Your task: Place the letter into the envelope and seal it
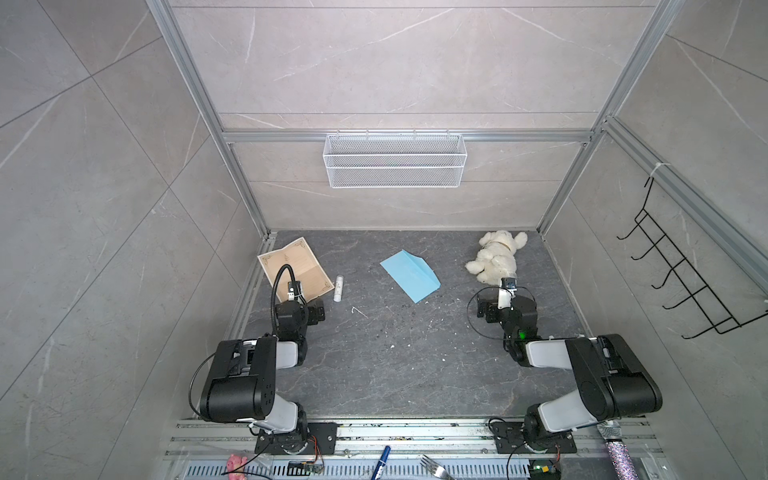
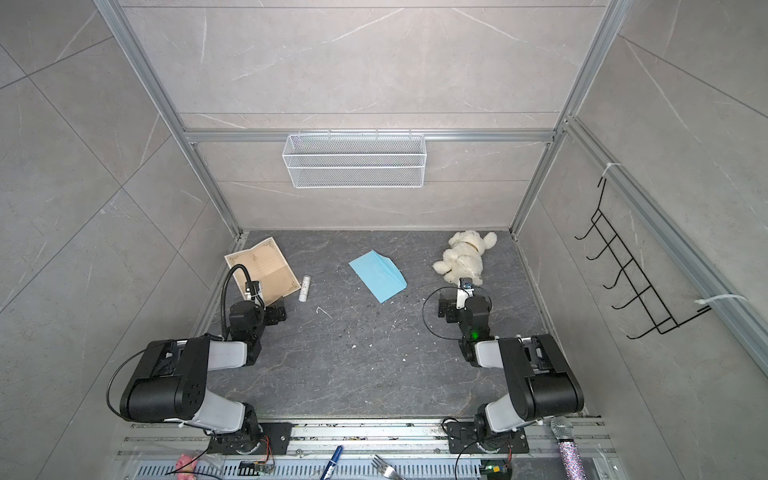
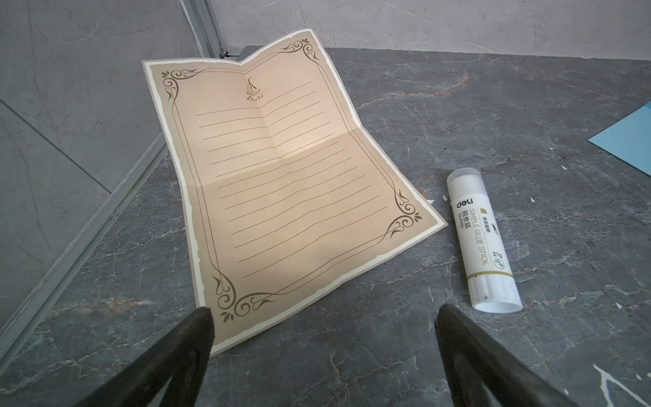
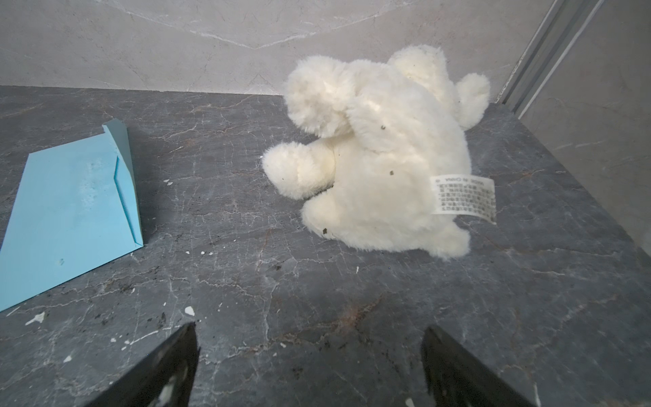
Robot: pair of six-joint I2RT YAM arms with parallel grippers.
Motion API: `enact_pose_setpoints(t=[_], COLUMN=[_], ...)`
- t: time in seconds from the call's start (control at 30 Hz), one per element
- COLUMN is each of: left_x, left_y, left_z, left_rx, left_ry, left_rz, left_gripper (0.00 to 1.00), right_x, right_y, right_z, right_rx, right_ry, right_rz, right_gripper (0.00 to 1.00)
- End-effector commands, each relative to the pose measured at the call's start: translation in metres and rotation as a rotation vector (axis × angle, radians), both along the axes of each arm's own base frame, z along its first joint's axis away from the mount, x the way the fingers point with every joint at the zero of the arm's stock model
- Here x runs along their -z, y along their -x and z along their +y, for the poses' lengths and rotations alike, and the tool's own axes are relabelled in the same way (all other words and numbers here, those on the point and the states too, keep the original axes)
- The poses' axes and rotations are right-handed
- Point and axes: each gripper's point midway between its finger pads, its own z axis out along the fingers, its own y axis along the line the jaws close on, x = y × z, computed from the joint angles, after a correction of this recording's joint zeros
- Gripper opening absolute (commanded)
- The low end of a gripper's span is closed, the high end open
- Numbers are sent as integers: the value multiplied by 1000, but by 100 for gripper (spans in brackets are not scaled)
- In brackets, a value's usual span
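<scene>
The letter, a tan sheet with dark corner flourishes and fold creases, lies unfolded at the table's far left corner; in the left wrist view the letter fills the middle. My left gripper hovers open just short of its near corner, with nothing between the fingers. The light blue envelope lies flat mid-table, flap folded out. Seen from the right wrist, the envelope is off to one side of my right gripper, which stands open and empty over bare table.
A white glue stick lies just right of the letter. A white plush toy lies at the far right, just beyond the right gripper. A wire basket hangs on the back wall; black hooks hang on the right wall.
</scene>
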Motion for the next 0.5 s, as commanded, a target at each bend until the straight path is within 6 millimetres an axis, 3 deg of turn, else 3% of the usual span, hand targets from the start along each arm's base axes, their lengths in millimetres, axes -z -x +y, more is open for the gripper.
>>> enact_pose_setpoints(t=[0.0, 0.1, 0.23, 0.47], left_x=[-11, -19, -41, -99], left_y=[-5, -4, 8, 37], left_z=[-1, 0, 5, 3], left_rx=[6, 3, -60, -177], left_ry=[6, -7, 24, 288], left_rz=[-37, -43, 2, -47], left_gripper=[100, 100, 100, 98], right_x=[-5, -11, -34, -102], right_y=[-3, -3, 7, 36], right_z=[-1, -4, -15, -16], right_rx=[-4, 14, 77, 112], right_ry=[16, 18, 9, -107], right_rz=[-15, -8, -27, -13], right_gripper=[99, 99, 99, 99])
